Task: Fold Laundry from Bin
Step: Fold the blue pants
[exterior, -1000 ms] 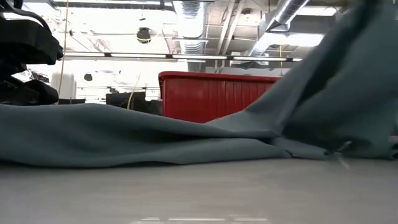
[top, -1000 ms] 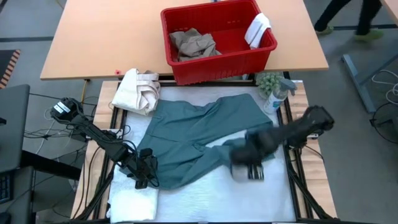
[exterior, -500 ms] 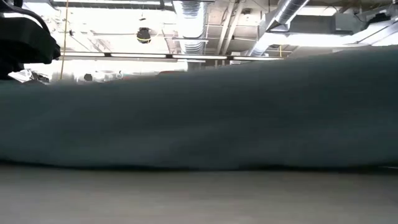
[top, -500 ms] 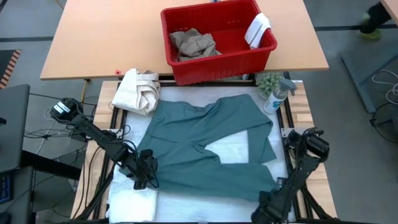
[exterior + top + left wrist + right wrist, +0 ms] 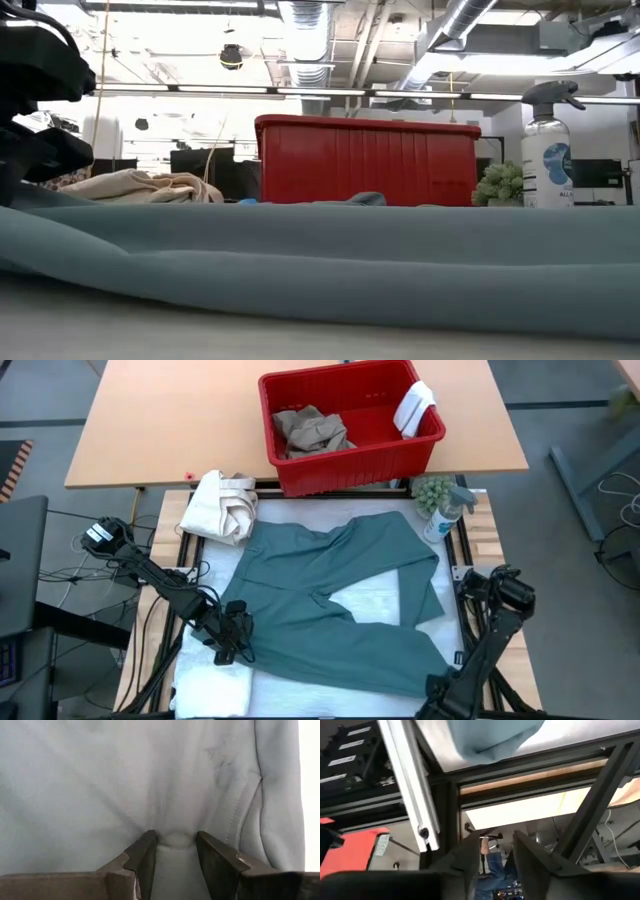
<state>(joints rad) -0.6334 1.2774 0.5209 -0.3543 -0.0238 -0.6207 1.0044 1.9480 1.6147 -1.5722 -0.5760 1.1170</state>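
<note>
Lying spread flat across the middle of the white-padded table [image 5: 300,695], the teal garment [image 5: 320,605] looked soft, light and limp, likely to sag and slide unless taken by a hem or corner. The left end effector [image 5: 174,851] pinched a small fold of it between half-closed fingers at the garment's left edge. Its near right corner, lying just short of the table's front edge, seemed the natural second hold. The right end effector [image 5: 492,857] was off that corner, beyond the table's front right edge, fingers parted with nothing between them. The red bin [image 5: 350,425] sat on the wooden table behind, holding tan trousers [image 5: 310,430] and a small white cloth [image 5: 413,407]. A cream canvas bundle [image 5: 222,505] lay at the back left corner, a spray bottle [image 5: 445,513] at the back right.
</note>
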